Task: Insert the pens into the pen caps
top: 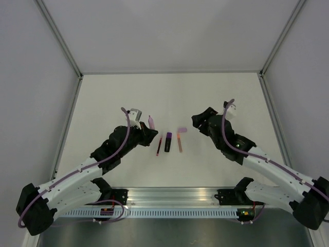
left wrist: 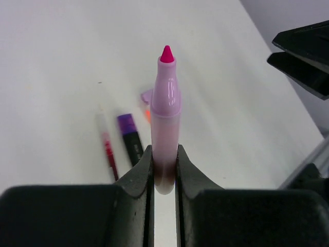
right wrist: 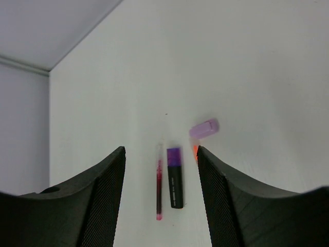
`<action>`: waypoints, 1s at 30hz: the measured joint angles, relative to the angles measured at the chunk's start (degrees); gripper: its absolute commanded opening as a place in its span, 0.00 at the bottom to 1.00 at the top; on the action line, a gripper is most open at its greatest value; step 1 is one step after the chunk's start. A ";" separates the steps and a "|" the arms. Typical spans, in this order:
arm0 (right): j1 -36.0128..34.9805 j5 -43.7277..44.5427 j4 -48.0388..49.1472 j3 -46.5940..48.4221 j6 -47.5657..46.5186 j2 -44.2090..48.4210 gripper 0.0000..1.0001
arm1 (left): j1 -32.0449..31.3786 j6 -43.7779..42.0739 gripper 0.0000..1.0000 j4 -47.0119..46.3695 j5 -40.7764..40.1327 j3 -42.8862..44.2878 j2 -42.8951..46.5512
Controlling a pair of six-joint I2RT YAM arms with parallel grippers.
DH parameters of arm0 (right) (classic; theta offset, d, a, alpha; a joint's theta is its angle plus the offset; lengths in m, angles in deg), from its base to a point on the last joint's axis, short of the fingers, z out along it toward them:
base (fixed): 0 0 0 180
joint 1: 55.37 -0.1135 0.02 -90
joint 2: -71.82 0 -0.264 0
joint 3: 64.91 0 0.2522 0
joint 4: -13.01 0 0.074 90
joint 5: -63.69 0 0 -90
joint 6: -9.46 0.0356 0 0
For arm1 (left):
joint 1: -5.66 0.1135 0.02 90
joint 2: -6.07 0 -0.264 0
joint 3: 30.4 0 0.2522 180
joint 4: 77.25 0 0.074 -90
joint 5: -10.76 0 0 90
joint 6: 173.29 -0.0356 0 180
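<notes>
We hold the pink pen (left wrist: 165, 118) clamped in our left gripper (left wrist: 164, 157), tip bare; our right gripper (right wrist: 160, 154) gapes wide, empty, near the lilac cap (right wrist: 204, 128) on the bench (right wrist: 257, 77).

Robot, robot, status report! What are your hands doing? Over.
Left gripper shut on pink pen, tip bare. Right gripper open, empty. Cap lying loose near black pen. Nothing blocking it.

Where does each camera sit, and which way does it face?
Top external: high behind the robot, looking down at the table; left arm and right arm show.
Left wrist: arm-mounted, looking along the left gripper clamping the pink pen.
Right wrist: behind the open right gripper, facing the table.
Shared: both wrist views show the black pen.
</notes>
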 measured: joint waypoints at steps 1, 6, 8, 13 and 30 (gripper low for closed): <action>0.07 2.03 -3.26 1.86 2.49 -2.82 0.64 | 0.00 -0.26 0.02 -0.15 -2.29 -2.08 1.49; 0.57 6.64 -19.91 14.12 16.90 -17.86 0.68 | 0.04 -2.23 0.02 -2.14 -7.85 -7.87 4.98; 0.83 6.54 -24.44 18.01 21.81 -22.56 0.70 | 0.04 -3.13 0.02 -2.97 -8.09 -8.02 5.22; 1.51 3.63 -31.28 23.63 31.34 -32.79 0.71 | 0.04 -6.12 0.02 -5.66 -7.65 -8.22 6.38; 5.14 -7.52 -34.97 35.43 37.88 -54.99 0.69 | 0.11 -11.82 0.02 -12.04 5.75 -11.56 11.96</action>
